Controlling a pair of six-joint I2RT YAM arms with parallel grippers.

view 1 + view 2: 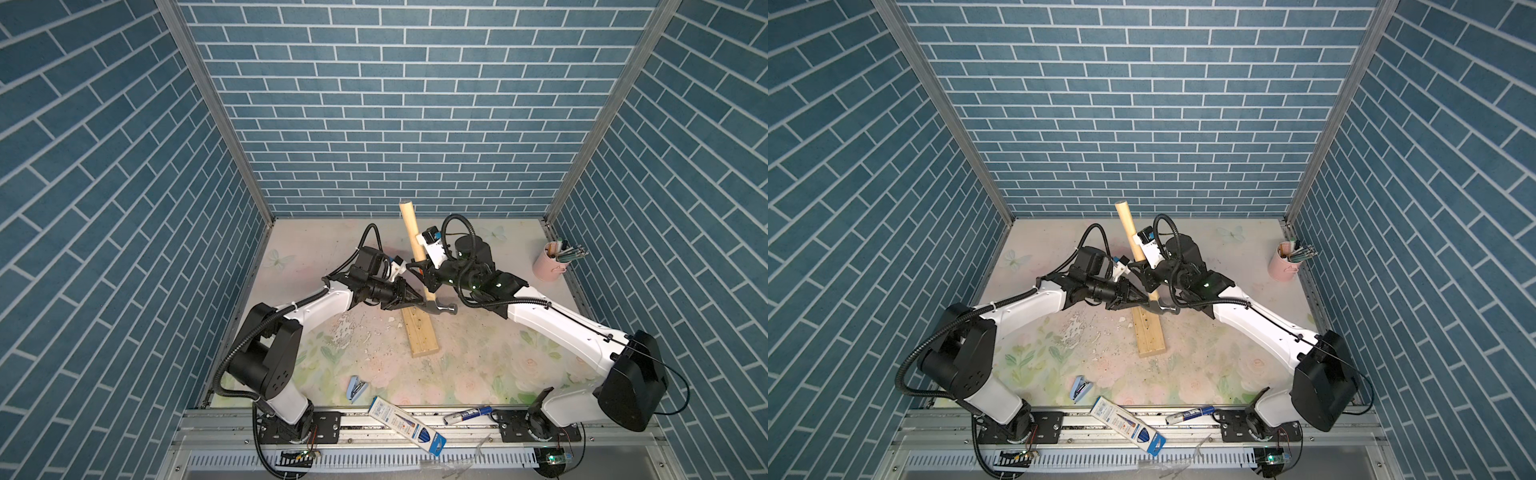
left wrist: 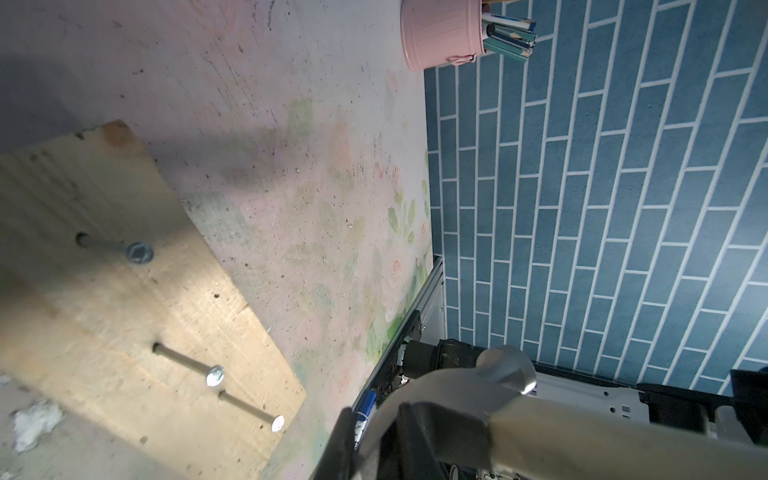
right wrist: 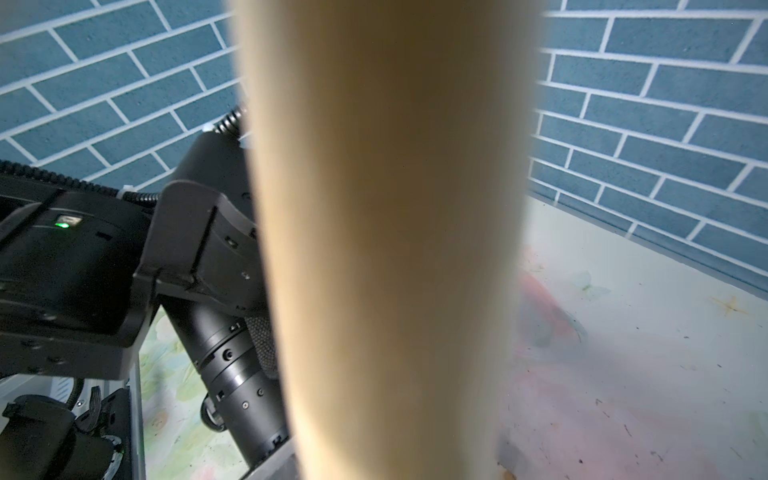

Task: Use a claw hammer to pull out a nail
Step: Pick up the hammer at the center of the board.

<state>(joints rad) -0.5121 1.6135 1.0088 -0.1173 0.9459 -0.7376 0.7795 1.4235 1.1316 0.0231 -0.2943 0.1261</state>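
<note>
The hammer point(image 1: 416, 247) point(image 1: 1132, 239) stands tilted over the counter point(image 1: 478, 345). Its pale wooden handle rises past both tools towards the back wall, and its steel head point(image 1: 441, 308) sits low, at the left tool, over the far end of a wooden board point(image 1: 419, 332) point(image 1: 1148, 332).

The right tool point(image 1: 423, 272) is clamped tight on the handle partway up, with both jaws pressed to the wood. In the right wrist view the handle point(image 3: 390, 249) fills the middle of the picture, very close and blurred.

The left tool point(image 1: 419, 297) meets the steel head lower down, at its claw. Its jaws are drawn nearly together at the claw, but I cannot tell whether they actually pinch it. In the left wrist view one dark finger point(image 2: 345, 432) lies against the grey head point(image 2: 478, 386).

Three nails point(image 2: 215, 376) stick out of the board point(image 2: 104, 291) ahead of the left tool. The nearest is well clear of that finger.

A pink cup point(image 1: 548, 266) of pens stands well apart from both tools, beyond the right arm.
</note>
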